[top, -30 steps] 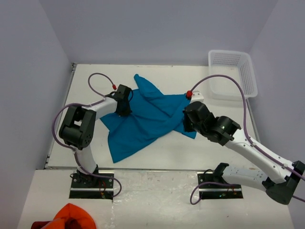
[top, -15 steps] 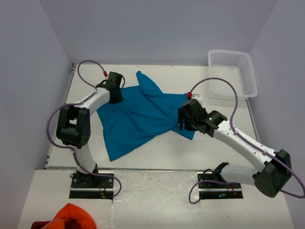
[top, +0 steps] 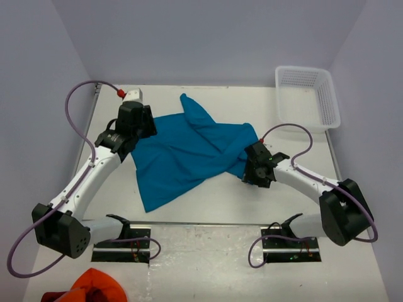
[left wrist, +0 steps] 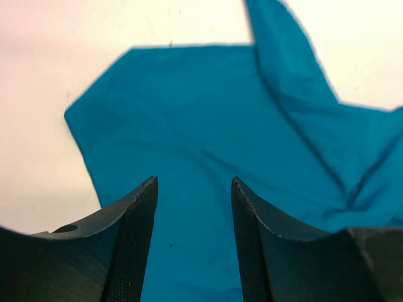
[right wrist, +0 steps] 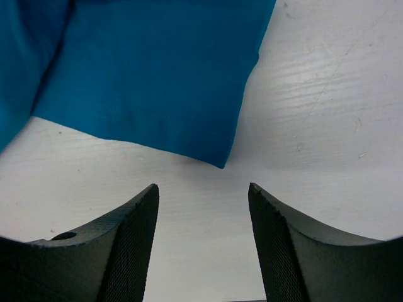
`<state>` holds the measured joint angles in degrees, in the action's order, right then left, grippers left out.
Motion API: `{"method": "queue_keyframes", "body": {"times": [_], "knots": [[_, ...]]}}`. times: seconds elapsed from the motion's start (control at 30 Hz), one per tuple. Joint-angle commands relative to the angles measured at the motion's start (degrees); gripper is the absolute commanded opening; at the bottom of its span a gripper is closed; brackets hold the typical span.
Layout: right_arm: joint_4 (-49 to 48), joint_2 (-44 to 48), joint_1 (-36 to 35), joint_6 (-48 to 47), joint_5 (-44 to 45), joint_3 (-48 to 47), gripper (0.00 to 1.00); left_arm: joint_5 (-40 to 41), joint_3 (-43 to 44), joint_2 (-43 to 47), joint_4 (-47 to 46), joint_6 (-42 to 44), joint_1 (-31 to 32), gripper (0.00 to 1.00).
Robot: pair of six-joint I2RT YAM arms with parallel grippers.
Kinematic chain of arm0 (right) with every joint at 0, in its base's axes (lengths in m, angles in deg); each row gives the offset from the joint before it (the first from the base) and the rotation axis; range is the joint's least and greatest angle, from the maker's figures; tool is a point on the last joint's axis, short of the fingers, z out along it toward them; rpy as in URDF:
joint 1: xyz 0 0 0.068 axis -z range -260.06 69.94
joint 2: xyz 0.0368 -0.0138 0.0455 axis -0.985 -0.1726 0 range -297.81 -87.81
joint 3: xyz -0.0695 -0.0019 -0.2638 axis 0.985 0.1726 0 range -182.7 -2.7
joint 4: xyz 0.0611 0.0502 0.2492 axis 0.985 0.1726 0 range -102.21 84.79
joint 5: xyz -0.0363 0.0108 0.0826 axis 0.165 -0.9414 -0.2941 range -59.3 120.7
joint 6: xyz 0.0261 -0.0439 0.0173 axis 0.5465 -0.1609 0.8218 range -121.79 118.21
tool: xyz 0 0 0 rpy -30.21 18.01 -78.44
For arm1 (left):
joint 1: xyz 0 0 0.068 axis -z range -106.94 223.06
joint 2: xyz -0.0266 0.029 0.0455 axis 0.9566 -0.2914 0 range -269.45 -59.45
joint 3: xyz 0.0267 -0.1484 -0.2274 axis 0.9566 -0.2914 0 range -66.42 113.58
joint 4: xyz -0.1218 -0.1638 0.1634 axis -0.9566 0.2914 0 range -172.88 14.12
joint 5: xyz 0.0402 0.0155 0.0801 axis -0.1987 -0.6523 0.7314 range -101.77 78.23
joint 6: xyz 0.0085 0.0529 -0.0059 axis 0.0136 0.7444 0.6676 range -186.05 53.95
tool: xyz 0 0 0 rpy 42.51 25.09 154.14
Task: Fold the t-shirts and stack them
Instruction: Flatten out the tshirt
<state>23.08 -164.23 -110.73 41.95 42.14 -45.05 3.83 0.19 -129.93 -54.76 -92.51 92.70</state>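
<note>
A: The t-shirt (top: 189,154), seen from the top camera: where does it lie?
B: It is spread teal-blue on the table (top: 208,201) between the two arms, with one sleeve pointing to the far side. Its left part lies wider and flatter than a second ago, drawn out toward the left.
A: And the left gripper (top: 148,126)?
B: It is at the far-left edge of the t-shirt. A second ago it was down on the cloth further in. Since then the arm has stretched out and its elbow has swung to the near left.
A: The right gripper (top: 250,174)?
B: It is at the near-right corner of the cloth and has drawn back from the right sleeve toward the near edge. From above I cannot tell how its jaws stand.
A: Anything else?
B: A white basket (top: 332,104) stands in the far right corner. An orange-red cloth (top: 94,283) lies in front of the bases. Both are where they were.
A: The left wrist camera?
B: Its fingers (left wrist: 135,239) stand apart with nothing gripped. The t-shirt shows through the gap and beyond, its edge against the pale table.
A: The right wrist camera?
B: Those fingers (right wrist: 129,245) are parted too, over bare table. The corner of the cloth lies just ahead of them and is not touched.
</note>
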Motion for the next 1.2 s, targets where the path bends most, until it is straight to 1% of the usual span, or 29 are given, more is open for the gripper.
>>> {"method": "queue_keyframes", "body": {"times": [0.0,0.13,0.33,0.6,0.7,0.83,0.87,0.9,1.0,1.07,1.1,1.17], "knots": [[-3.2,-1.4,1.3,3.9,-2.1,1.2,0.59,-1.8,-5.2,1.2,1.8,1.6,0.2,0.51],[-4.7,-3.1,2.5,4.2,-2.9,1.8,0.58,-3.1,-7.4,3.4,1.3,1.8,0.2,0.51],[-6.0,-6.6,6.4,3.0,-4.7,-0.4,0.57,-5.0,-10.1,6.1,0.6,1.8,0.6,0.51],[-5.5,-8.4,7.3,3.3,-4.7,-2.2,0.54,-5.3,-10.8,10.0,2.0,2.5,0.9,0.51],[-4.8,-9.1,7.4,3.4,-5.8,-2.9,0.49,-5.0,-10.6,11.6,2.7,2.6,0.9,0.52],[-3.7,-10.5,7.3,3.1,-7.1,-4.3,0.47,-4.6,-10.5,12.8,3.4,2.8,0.9,0.53],[-3.6,-10.6,7.3,3.0,-7.3,-4.4,0.45,-4.6,-10.5,13.0,3.4,2.8,0.9,0.53],[-3.4,-10.8,7.3,3.0,-7.8,-4.6,0.40,-4.5,-10.6,13.1,3.4,2.8,0.9,0.53],[-3.2,-11.0,7.3,3.3,-8.8,-4.8,0.35,-4.7,-11.1,13.7,3.3,2.8,0.9,0.54],[-2.9,-11.4,7.3,3.4,-8.9,-5.2,0.34,-4.7,-11.1,13.6,3.1,2.9,0.9,0.54],[-2.9,-11.6,7.4,3.3,-8.9,-5.3,0.30,-4.7,-11.2,13.5,3.0,2.9,0.9,0.54],[-2.9,-11.4,7.4,3.7,-8.5,-5.0,0.27,-4.7,-11.6,13.0,2.6,3.2,0.9,0.54]]}}
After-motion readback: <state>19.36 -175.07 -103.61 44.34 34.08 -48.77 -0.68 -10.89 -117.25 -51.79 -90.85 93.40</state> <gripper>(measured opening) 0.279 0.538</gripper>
